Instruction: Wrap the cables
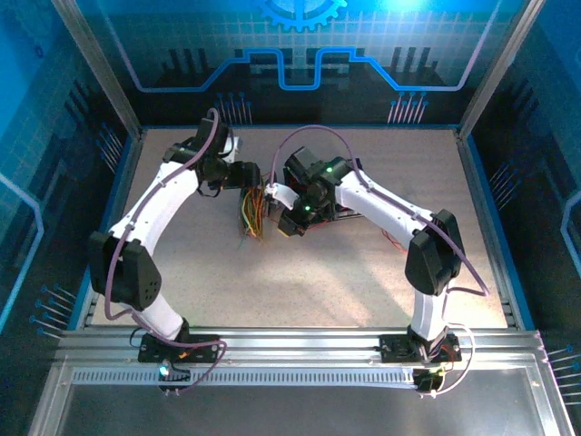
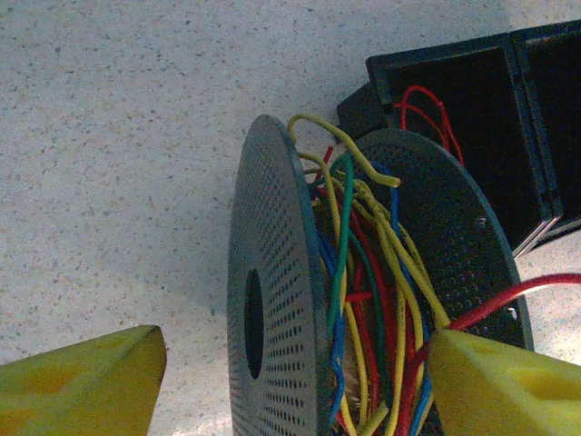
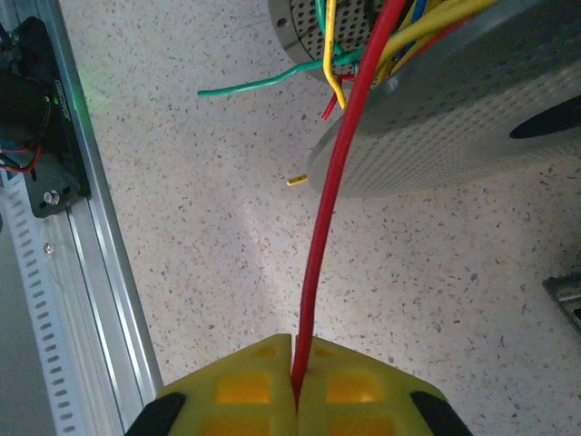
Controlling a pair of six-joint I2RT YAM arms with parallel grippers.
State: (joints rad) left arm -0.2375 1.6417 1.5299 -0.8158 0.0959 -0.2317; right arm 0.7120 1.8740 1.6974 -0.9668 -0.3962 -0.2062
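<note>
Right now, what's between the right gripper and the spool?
One red cable runs from the shut right gripper to the spool, in the right wrist view.

This is a robotics lab cell, a purpose-built enclosure and not a lived-in room. Aluminium frame posts point(image 1: 95, 64) hold blue wall panels point(image 1: 36, 136) printed with grid lines, circuit traces and a gear emblem point(image 1: 301, 11). Inside sits a speckled table point(image 1: 363, 272) with a blue border. At its near edge, aluminium rails point(image 1: 300, 341) and a slotted strip point(image 1: 300, 374) carry two white-and-black robot arms, left point(image 1: 163, 195) and right point(image 1: 381, 204), bolted side by side, with green status lights point(image 1: 328, 168) glowing. A perforated black spool point(image 2: 272, 300) of coloured cables point(image 2: 349, 300) lies on the table.
</note>
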